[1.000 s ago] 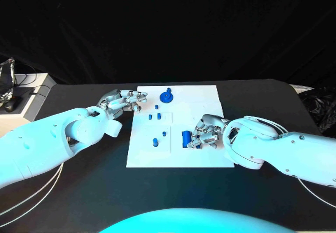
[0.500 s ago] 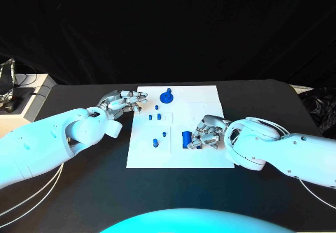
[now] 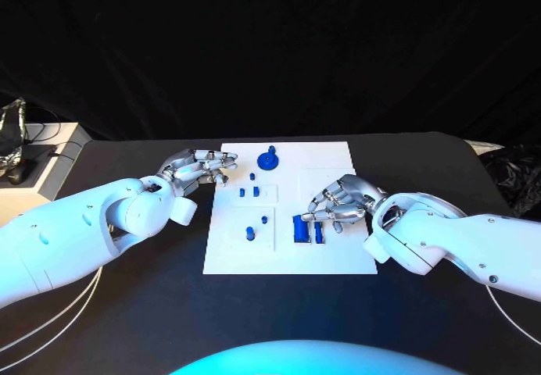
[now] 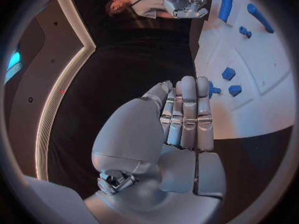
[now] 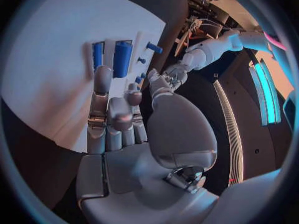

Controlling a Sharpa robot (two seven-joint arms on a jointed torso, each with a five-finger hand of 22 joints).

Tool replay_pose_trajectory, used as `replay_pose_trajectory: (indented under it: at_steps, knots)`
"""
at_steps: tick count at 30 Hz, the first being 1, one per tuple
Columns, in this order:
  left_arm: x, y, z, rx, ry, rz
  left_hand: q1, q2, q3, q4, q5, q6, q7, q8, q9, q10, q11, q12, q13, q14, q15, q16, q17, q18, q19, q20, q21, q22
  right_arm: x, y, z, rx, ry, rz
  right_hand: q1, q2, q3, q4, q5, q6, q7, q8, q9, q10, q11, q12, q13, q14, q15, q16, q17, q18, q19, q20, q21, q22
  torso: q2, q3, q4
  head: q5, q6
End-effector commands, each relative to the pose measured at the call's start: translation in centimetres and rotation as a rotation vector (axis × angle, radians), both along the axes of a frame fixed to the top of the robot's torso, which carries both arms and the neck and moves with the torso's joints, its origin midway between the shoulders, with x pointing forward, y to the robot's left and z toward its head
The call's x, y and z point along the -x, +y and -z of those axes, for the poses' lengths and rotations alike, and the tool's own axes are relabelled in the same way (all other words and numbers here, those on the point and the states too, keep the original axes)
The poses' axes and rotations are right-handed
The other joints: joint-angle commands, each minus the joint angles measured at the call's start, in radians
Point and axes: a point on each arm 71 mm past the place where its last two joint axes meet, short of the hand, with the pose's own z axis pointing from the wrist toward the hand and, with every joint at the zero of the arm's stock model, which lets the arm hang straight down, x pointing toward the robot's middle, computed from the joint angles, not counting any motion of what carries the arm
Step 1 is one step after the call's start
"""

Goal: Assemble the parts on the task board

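The white board (image 3: 291, 250) lies in the middle of the black desk (image 3: 428, 312), and the blue pieces are spread on it. A round blue piece (image 3: 268, 160) stands near the far edge of the board. Small blue pegs (image 3: 247, 191) sit nearer the left edge, and two larger blue blocks (image 3: 308, 228) lie side by side in the middle part, toward the near edge.

The right hand (image 3: 338, 201) hovers just beside these two blocks, on their far right side. Its fingers (image 5: 101, 97) are still partly curled and just starting to open, and they hold nothing. The left hand (image 3: 194, 168) hovers at the left edge of the board, near the far corner. Its fingers (image 4: 187, 115) lie straight and close together, also with nothing in them.

I judge that the step in hand is the work on the two blocks, with the right hand between grasps. The next move probably calls for opening the right hand further and lifting it away from the board, leaving both blocks in place.
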Motion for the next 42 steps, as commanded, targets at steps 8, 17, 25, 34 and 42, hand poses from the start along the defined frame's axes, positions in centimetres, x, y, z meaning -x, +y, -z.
replay_pose_trajectory:
  at_steps: [8, 17, 25, 34, 42]
  knots:
    - [-0.3, -0.1, 0.1, 0.034, -0.007, -0.020, -0.007, 0.003, 0.003, -0.005, 0.004, -0.004, -0.001, 0.002, 0.002, -0.007, -0.001, 0.004, 0.000, -0.002, 0.005, -0.025, -0.011, -0.002, 0.005, -0.001, -0.019, -0.010, -1.8, -2.4, -0.8, -0.271, -0.076, 0.125, 0.013, 0.038, -0.037, -0.026, 0.015, 0.010, 0.006, -0.022, -0.014, -0.040, 0.002, -0.017, -0.066, -0.013, 0.008, -0.047, -0.041, 0.012, 0.018, 0.011, -0.012, -0.015, -0.009, -0.0041, -0.0099, 0.001, 0.024]
    - [-0.7, 0.1, 0.1, 0.059, -0.071, -0.102, -0.064, -0.033, -0.078, 0.040, -0.005, -0.010, -0.006, 0.001, 0.002, -0.007, 0.006, 0.002, -0.001, -0.079, 0.028, -0.140, -0.069, -0.027, -0.061, 0.024, -0.115, -0.084, -5.5, -6.0, -0.5, -0.384, -0.179, 0.252, 0.067, 0.106, -0.066, -0.109, 0.033, -0.025, 0.021, -0.021, -0.016, -0.096, 0.017, -0.162, -0.258, -0.057, 0.023, -0.290, -0.211, -0.016, -0.073, 0.026, -0.060, -0.146, -0.023, -0.0073, -0.0250, 0.002, 0.084]
    - [-0.9, 0.2, 0.4, 0.080, -0.145, -0.199, -0.003, 0.009, -0.232, 0.075, -0.015, -0.015, -0.018, 0.000, 0.001, -0.001, 0.038, -0.150, -0.007, -0.068, 0.099, -0.664, -0.331, -0.064, -0.198, 0.111, -0.338, -0.436, -8.6, -8.8, -0.2, -0.487, -0.211, 0.345, 0.124, 0.149, -0.030, -0.148, 0.006, -0.094, 0.059, -0.032, -0.185, -0.129, 0.077, -0.510, -0.693, -0.270, 0.104, -0.608, -0.403, -0.071, -0.399, 0.107, -0.057, -0.363, -0.037, -0.0040, -0.0324, 0.012, 0.126]
    - [-0.9, -0.5, 0.9, 0.063, -0.102, -0.165, -0.511, -0.012, -0.141, 0.010, -0.370, -1.042, -0.150, -0.066, -0.064, -0.432, -0.079, -0.243, -0.069, -0.438, -0.004, -0.930, -0.497, -0.137, -1.122, -0.018, -0.400, -1.303, -9.0, -9.2, 0.2, -0.432, -0.212, 0.386, -0.358, 0.111, 0.031, -0.040, -0.236, -1.129, -0.061, -0.094, -0.580, -0.493, 0.022, -0.761, -1.168, -0.682, 0.092, -1.129, -0.952, -0.076, -1.468, 0.105, -0.125, -1.180, -0.044, -0.0049, -0.0289, 0.008, 0.132]
    - [-0.3, -2.4, 0.6, 0.036, -0.121, -0.229, -1.427, -0.012, -0.141, 0.010, -0.370, -1.042, -0.150, -0.066, -0.064, -1.151, -0.079, -0.243, -0.069, -1.143, -0.004, -0.930, -0.497, -0.137, -1.122, -0.018, -0.400, -1.303, -6.5, -5.4, 0.4, -0.605, -0.185, 0.425, -1.190, 0.111, 0.031, -0.040, -0.236, -1.129, -0.061, -0.094, -0.580, -1.280, 0.022, -0.761, -1.168, -1.442, 0.092, -1.129, -0.952, -0.076, -1.468, 0.105, -0.125, -1.180, -0.114, -0.0089, -0.0141, -0.016, 0.180]
